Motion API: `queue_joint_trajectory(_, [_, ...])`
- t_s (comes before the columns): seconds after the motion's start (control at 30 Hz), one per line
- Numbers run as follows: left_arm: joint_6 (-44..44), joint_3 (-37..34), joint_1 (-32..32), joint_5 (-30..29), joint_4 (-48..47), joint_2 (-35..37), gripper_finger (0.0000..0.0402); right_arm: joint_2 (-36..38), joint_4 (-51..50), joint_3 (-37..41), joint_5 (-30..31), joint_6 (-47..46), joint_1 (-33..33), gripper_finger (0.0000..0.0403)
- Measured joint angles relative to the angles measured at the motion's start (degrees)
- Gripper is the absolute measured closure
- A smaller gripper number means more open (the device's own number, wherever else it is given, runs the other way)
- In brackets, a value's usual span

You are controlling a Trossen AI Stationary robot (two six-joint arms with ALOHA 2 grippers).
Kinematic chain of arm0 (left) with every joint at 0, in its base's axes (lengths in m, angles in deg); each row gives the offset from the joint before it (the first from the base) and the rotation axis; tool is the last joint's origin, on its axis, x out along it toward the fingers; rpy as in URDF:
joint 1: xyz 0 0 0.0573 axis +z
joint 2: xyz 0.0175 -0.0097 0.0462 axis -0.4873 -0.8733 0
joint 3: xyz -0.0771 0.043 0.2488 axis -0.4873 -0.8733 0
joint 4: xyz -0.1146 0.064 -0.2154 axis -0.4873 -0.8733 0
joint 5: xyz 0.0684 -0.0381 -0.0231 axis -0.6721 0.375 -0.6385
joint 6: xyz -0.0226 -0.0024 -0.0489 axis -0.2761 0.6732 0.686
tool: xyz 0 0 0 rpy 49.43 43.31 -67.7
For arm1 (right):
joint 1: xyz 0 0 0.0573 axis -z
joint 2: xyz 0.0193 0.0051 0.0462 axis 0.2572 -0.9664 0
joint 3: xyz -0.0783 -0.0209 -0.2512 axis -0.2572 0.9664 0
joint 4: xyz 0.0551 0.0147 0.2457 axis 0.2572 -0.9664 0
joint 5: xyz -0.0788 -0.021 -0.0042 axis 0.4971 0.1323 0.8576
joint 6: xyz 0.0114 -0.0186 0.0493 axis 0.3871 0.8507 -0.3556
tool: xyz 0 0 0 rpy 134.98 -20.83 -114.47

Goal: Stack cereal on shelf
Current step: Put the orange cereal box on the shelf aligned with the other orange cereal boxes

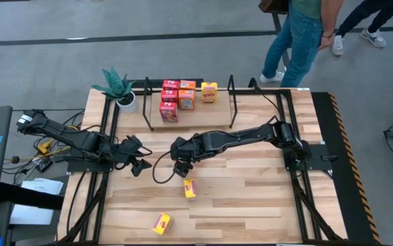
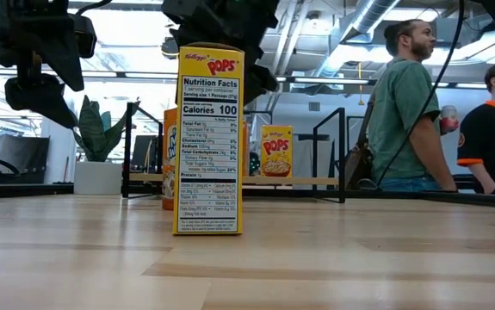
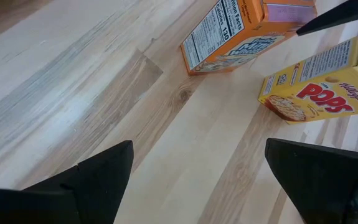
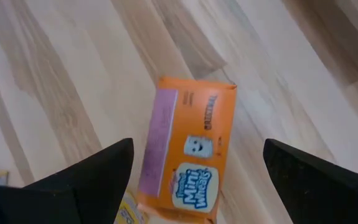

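Hovering above the orange cereal box (image 4: pixel 188 146), right gripper (image 1: pixel 181 166), fingers apart.

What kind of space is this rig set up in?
Probably an open lab or workshop rather than a shop: exposed ceiling ducts, a grey floor around the wooden table, and people passing close behind it. The shelf looks like a mock-up display.
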Motion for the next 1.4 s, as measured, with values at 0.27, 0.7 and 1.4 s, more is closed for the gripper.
queue_joint_trajectory(0.27, [0.0,0.0,0.0,-0.1,0.0,0.0,0.0047,0.0,-0.5,0.0,0.8,-0.2,0.0,0.0038])
queue_joint_trajectory(0.7, [0.2,0.0,0.0,-1.3,0.0,0.0,0.0047,-1.2,-1.2,0.0,-1.2,0.0,0.0,0.009])
queue_joint_trajectory(1.4, [0.2,0.0,0.0,-1.5,0.0,0.0,0.0047,-1.0,-5.1,-3.6,-1.5,5.4,0.0,0.0122])
